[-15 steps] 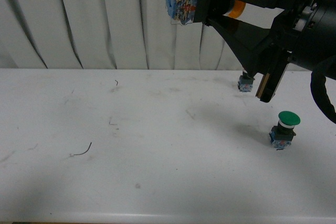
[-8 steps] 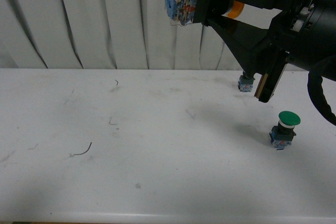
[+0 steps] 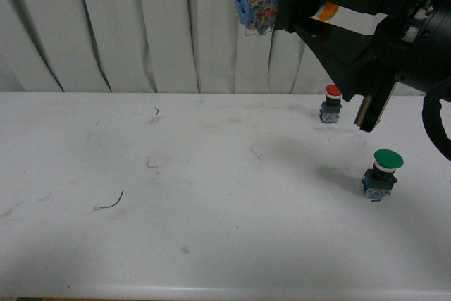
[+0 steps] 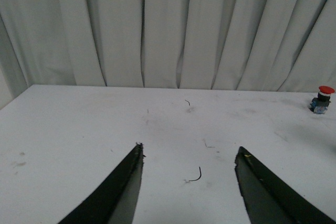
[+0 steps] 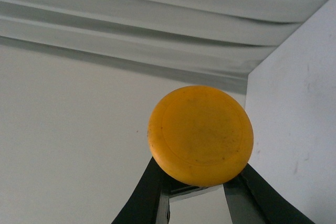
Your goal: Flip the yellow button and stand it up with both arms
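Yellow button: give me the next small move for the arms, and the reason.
Probably raise the open left gripper toward the blue base of the yellow button to take it over. The right gripper holds it sideways in the air, base sticking out free, while the left gripper is empty above the table.

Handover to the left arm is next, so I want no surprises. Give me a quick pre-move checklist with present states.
1. Grip: right pincer shut on yellow button: ok.
2. Button held in the air above the table: ok.
3. Button upright: not ok, it lies sideways, block base toward the robot's left.
4. Receiver: left pincer open, nothing between its fingers: ok.
5. Bystanders: red button and green button stand on the table, apart from the held one: ok.
6. Grip firmness: cannot tell.
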`<state>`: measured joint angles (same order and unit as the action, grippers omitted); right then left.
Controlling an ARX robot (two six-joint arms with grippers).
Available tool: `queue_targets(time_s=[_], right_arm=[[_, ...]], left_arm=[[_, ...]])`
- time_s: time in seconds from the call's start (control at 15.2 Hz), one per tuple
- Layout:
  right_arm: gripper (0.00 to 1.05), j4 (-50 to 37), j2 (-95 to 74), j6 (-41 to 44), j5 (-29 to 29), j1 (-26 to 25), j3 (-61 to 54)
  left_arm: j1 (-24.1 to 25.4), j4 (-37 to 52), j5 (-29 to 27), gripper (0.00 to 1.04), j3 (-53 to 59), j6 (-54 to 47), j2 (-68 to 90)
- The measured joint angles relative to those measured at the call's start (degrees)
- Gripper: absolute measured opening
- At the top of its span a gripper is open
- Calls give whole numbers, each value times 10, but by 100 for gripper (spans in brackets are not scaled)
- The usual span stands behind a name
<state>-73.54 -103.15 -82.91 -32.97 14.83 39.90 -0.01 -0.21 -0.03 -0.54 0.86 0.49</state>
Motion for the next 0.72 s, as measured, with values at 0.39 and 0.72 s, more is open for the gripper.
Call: queue_targets(time_s=[0.39, 0.72], right_arm=[[24, 2, 38, 236, 18, -59, 3], [24, 199, 21, 614, 183, -111, 85]], left_arm=[[0, 0, 0, 99, 0, -1, 0], [0, 0, 0, 98, 0, 0, 0]])
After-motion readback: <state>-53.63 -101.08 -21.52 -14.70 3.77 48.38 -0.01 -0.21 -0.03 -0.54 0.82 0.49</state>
